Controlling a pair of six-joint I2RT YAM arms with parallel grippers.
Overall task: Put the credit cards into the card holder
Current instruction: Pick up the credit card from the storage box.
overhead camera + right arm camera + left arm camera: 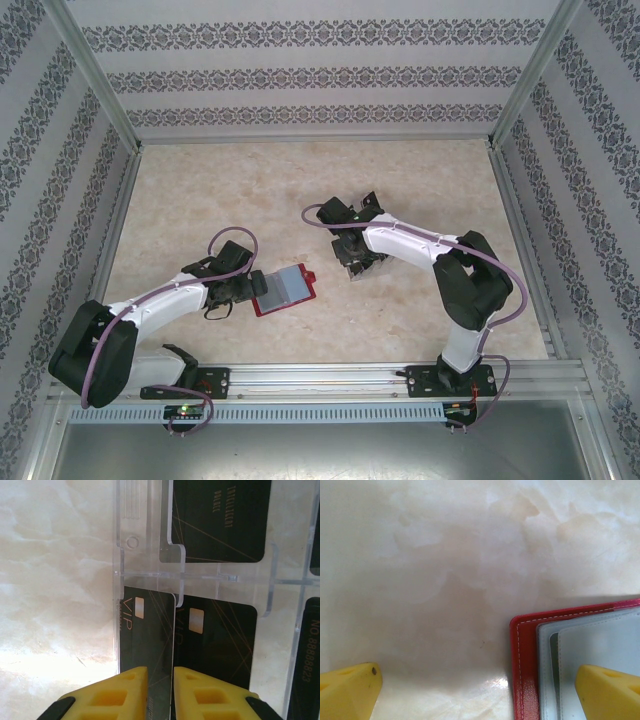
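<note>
Top camera's high up behind the arm bases [185, 385], looking down over the whole surface [200, 200]. Left wrist camera's low and close on the card holder [525, 680]; right wrist's tight over the credit cards [215, 635], and both spots sit mid-surface from above.

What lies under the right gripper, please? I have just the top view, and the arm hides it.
Observer: A clear tray holding black cards; the right gripper hovers over the VIP card.
Operator: Are its fingers closed on that card?
Observer: They are nearly together, with a slim gap above the card's right edge. I cannot confirm a grip.
Operator: And how is the left gripper set?
Observer: The left gripper is wide open, with one finger over the clear pockets of the wallet.
</note>
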